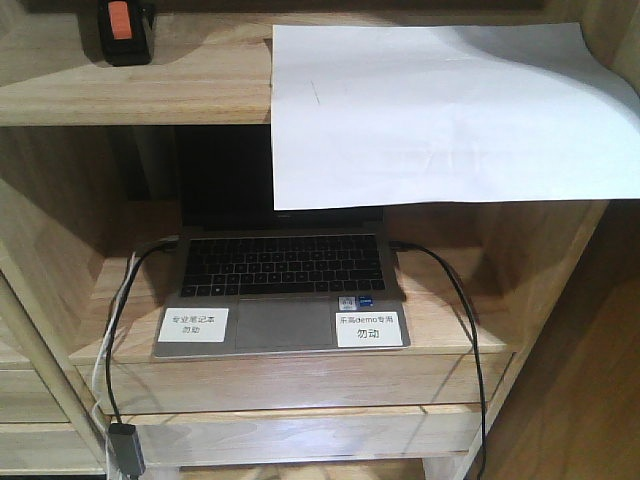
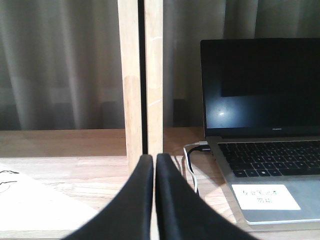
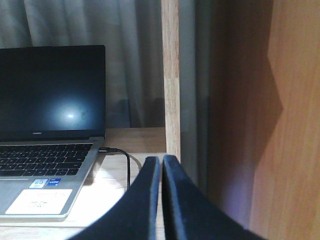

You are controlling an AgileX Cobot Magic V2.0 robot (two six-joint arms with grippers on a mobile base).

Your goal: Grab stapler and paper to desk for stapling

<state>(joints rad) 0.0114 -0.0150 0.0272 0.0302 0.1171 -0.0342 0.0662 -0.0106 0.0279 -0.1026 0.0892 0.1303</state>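
— Stapler [image 1: 124, 30] and paper [image 1: 450, 110]: fetched yet?
— Neither, judging by the front view. The stapler sits at eleven o'clock on the upper shelf [image 1: 140, 90]. The sheet lies at one o'clock, drooping over the laptop [image 1: 285, 280] screen.
— And the arms?
— Left gripper [image 2: 151, 160] and right gripper [image 3: 161, 160] hang low beside the laptop, jaws pressed together, holding nothing. Both pickups are yet to do.
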